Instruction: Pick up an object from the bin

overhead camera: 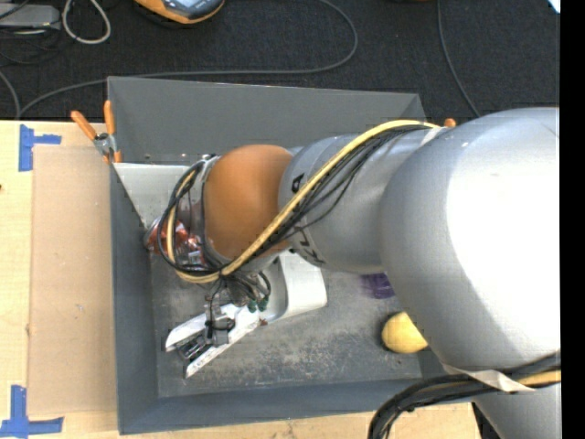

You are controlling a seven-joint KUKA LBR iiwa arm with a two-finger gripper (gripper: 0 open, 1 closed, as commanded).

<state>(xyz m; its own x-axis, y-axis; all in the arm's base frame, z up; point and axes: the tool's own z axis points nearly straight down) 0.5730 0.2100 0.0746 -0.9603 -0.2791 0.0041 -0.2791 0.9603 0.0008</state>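
A: Grey metal bin (135, 337), arm in from the right. Where was the gripper (180, 355)?

B: Low over the front-left part of the floor, tips pointing toward the left wall. Bare, dusty metal under it, with no item beneath the tips.

A: Claw state?

B: The two white fingers (187, 335) stood a little apart with a narrow dark gap between them. Nothing was in that gap, so it was empty.

A: So no pick had been made.

B: None that I could see. Nothing was lifted or clamped. I judged the task to be at the reaching stage at most — grasp and lift both left to do.

A: Candidates?

B: The white blocky thing (306, 291) partly tucked under the wrist was the gripper's own body, not an item. A yellow rounded thing (400, 334), maybe a lemon, lay well apart toward the front right, half hidden by the big arm link. A purple scrap (377, 286) showed between those two, mostly covered.

A: Which one was the target?

B: Couldn't say. The fingers were round none of them.

A: Anything on the left?

B: Something reddish (174, 238) behind the cable loop near the left wall, too hidden to name.

A: What remained, then?

B: In my judgement everything that counts — close on one item and raise it clear of the bin.
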